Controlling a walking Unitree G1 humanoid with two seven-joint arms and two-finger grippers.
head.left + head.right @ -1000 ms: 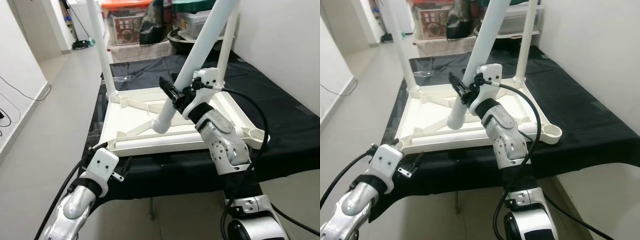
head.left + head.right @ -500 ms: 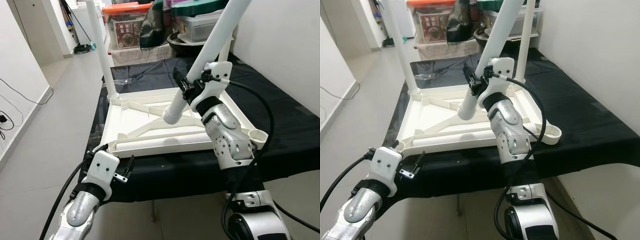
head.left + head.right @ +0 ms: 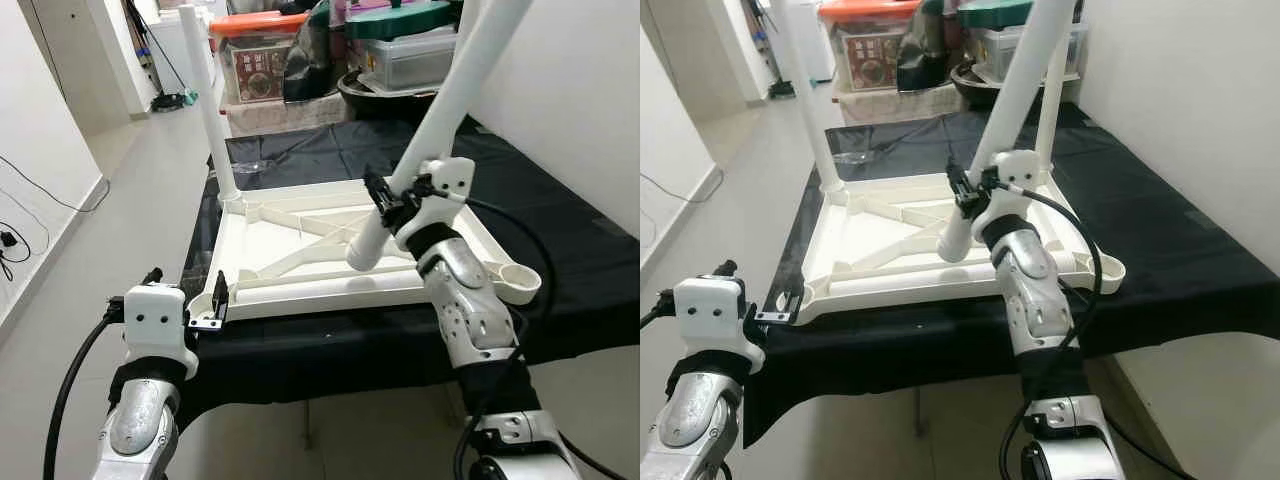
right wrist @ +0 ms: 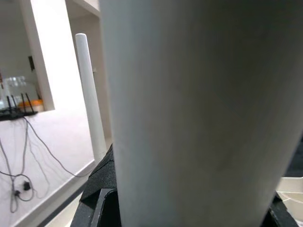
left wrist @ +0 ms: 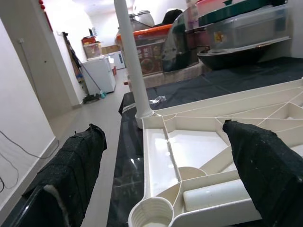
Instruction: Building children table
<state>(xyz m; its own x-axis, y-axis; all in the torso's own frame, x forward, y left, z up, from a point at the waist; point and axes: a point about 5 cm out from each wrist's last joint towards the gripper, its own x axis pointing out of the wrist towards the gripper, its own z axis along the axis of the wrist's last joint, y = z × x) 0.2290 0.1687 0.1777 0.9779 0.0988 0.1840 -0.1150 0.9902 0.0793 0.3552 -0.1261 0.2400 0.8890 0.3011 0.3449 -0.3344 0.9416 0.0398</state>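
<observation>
A loose white leg (image 3: 430, 130) is pinched in the right gripper (image 3: 385, 203) jaws, slanted above the upturned white table (image 3: 300, 250). It should be brought upright over an empty corner socket (image 3: 520, 283) — steadied by the left gripper (image 3: 200, 305), jaws spread — before pressing.

Your head cameras looked down on the upturned table top (image 3: 300, 250); the left wrist faced its corner socket (image 5: 150, 213), the right wrist pressed against a leg (image 4: 199, 113).

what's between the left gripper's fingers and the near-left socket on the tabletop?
Nothing. In the left wrist view the left gripper is open, and the empty socket sits in the bare gap between its fingers, at the tabletop corner.
</observation>
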